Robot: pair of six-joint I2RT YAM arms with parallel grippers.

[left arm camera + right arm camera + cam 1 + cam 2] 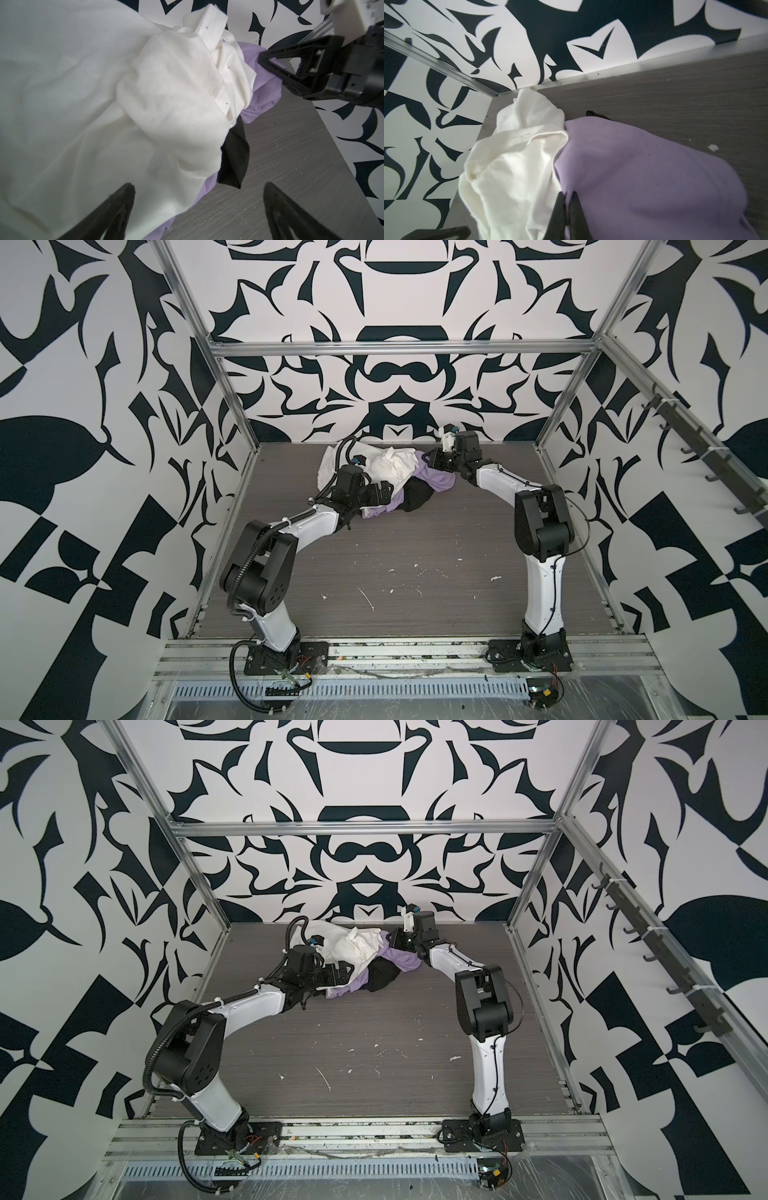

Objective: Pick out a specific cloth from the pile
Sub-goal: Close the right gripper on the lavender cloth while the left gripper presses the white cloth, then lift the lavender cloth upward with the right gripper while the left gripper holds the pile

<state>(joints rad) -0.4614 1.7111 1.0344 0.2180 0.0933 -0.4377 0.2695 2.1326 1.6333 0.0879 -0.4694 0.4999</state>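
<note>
**A:** What's on the grey wood-grain table (415,564)?

**B:** 1 heap of soft fabrics, the pile (399,479), lies at the upper middle of both top views, near the patterned back wall. The biggest piece is a crumpled white cotton cloth (388,466) on the upper left. The plain lavender soft-fabric cloth (434,477), the one wanted, shows on the right and again as a strip at the pile's lower left edge. I judge it runs underneath the others. A small bunched black cloth (417,497) sits at the lower middle.

**A:** What could go wrong?

**B:** The right gripper (567,194) has its jaws pinched together on a fold of the lavender cloth. That fold is right at the seam where it touches the white cloth. If white fabric is caught too, a lift would drag 2 cloths. The black cloth looks to be lying on the lavender cloth, so it may ride along or tumble. A thin pinch could also slip once the buried part resists.

**A:** And the arms?

**B:** The right arm rises from the lower right, bends at the elbow and reaches up-left to the pile's upper right corner, wrist tipped down. The left arm folds low from the lower left, with its forearm nearly level. The left gripper (198,185) is spread wide and empty at the pile's lower left side, over the white cloth's edge.
</note>
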